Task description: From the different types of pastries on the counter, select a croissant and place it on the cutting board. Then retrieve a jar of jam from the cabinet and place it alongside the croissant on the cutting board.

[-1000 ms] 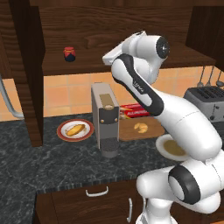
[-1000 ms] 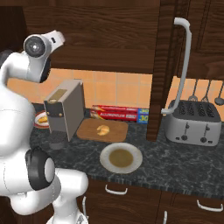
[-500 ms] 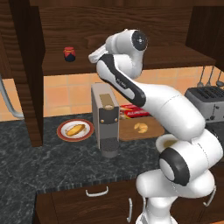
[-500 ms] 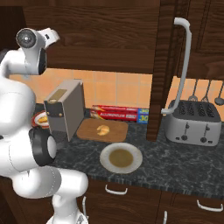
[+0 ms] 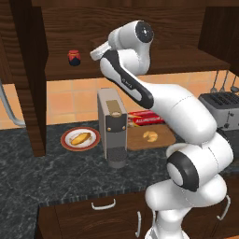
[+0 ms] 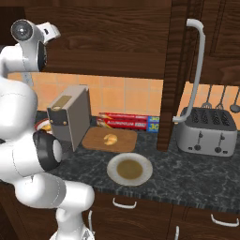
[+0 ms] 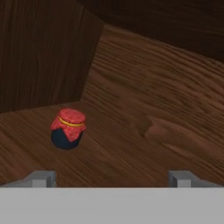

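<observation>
Jam jar (image 7: pixel 68 129) is seen upright on the cabinet (image 5: pixel 28 70) shelf, ungrasped, ahead of the jaws, which are held wide apart. Croissant (image 5: pixel 150 135) lies on the board (image 6: pixel 93 138); a bun (image 5: pixel 80 138) sits on a plate (image 5: pixel 67 142).

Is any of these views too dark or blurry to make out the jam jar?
Hand view: soft, slightly blurred, yet the jar reads clearly against the shelf wood, both fingertips apart. Left base view: cabinet interior shadowed, jar small but visible. Right base view: evenly lit counter.
</observation>
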You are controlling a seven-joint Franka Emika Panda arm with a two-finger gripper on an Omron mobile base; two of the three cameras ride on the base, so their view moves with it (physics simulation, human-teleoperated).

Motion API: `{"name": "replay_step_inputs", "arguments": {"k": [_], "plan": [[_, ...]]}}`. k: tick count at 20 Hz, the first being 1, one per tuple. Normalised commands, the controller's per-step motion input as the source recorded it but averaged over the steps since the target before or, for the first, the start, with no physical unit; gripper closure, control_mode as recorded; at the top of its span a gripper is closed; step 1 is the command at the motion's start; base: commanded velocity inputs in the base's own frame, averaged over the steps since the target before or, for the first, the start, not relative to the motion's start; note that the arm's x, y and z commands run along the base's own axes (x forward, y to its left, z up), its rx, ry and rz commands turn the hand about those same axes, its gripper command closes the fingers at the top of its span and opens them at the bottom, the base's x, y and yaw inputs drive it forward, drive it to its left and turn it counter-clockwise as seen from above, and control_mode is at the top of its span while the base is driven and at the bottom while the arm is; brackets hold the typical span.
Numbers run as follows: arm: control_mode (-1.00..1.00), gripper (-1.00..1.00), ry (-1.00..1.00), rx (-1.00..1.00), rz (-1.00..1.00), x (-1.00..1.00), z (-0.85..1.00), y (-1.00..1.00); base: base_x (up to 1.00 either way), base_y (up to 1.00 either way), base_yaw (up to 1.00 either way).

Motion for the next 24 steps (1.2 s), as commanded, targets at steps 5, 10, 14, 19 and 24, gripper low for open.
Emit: {"name": "replay_step_inputs", "arguments": {"k": [5,10,14,19,24], "plan": [[-1.0,-1.0,0.08,0.01,0.0,0.02,0.0,0.52,0.0,0.0,0.0],[-1.0,-1.0,0.01,0.04,-0.01,0.0,-0.03,0.02,0.0,0.0,0.0],[-1.0,-1.0,0.08,0.09,-0.09,0.12,-0.17,0.0,0.0,0.0,0.0],[-1.0,-1.0,0.08,0.02,-0.08,0.3,-0.19,0.36,0.0,0.0,0.0],[-1.0,-1.0,0.05,0.11,0.01,-0.01,0.0,0.06,0.0,0.0,0.0]]}}
